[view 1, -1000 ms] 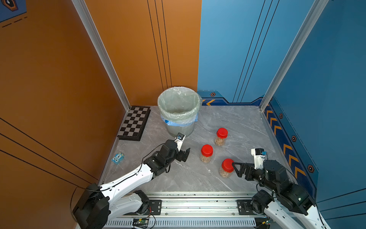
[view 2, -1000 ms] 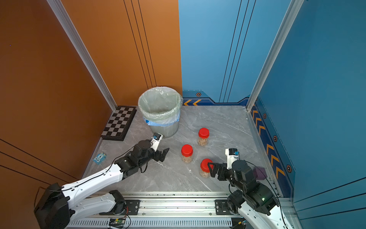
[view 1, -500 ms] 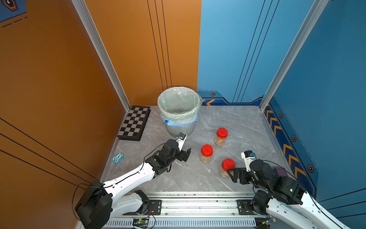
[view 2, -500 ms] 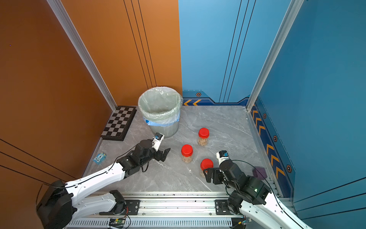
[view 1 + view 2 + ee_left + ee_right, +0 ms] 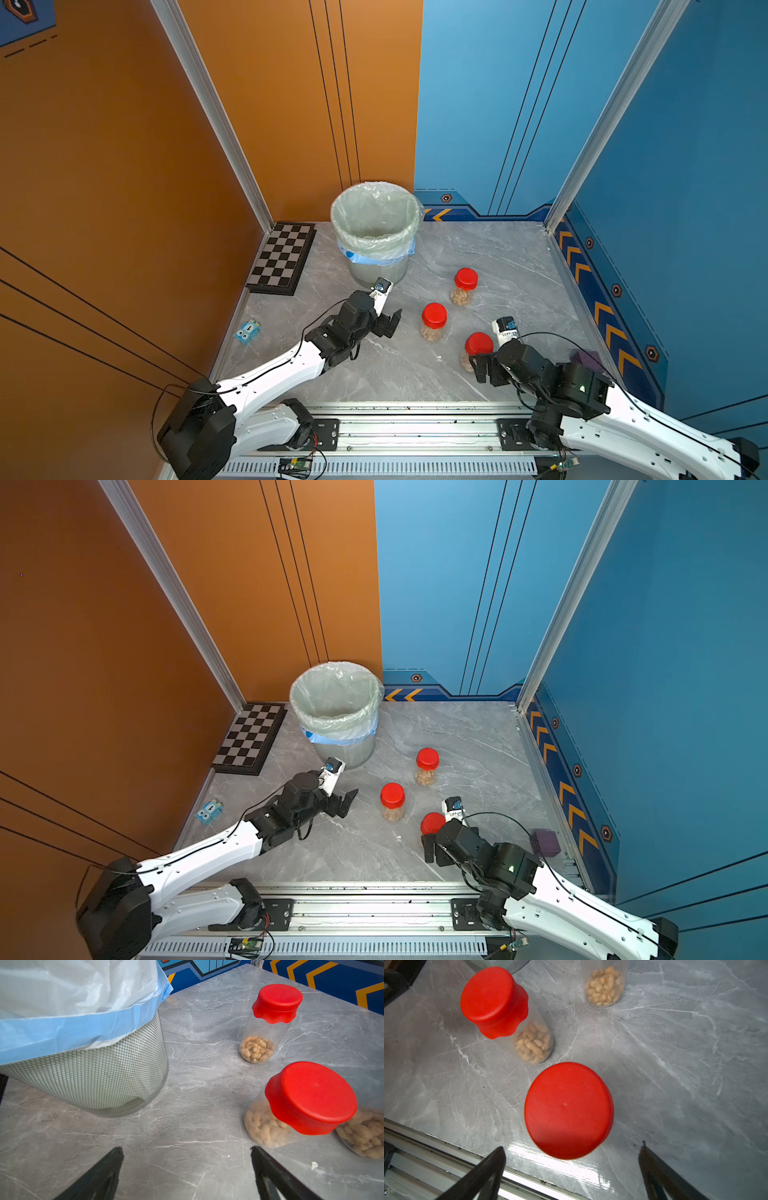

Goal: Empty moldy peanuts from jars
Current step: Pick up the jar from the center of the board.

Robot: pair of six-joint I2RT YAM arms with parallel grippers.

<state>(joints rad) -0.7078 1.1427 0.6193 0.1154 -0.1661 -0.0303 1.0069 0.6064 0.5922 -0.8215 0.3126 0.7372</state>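
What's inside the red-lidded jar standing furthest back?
Through the clear jar, a pile of pale peanuts in their shells fills the bottom; above them it looks empty. The red lid covers the mouth, so nothing directly beneath it shows.

grey marble table (image 5: 498, 257) holds jars (image 5: 433, 323), bin (image 5: 365, 270), chessboard (image 5: 282, 257).

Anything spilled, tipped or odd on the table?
Nothing major. All three jars stand upright, lids on, peanuts inside. One tiny pale fleck lies on the table near the middle jar; unclear what.
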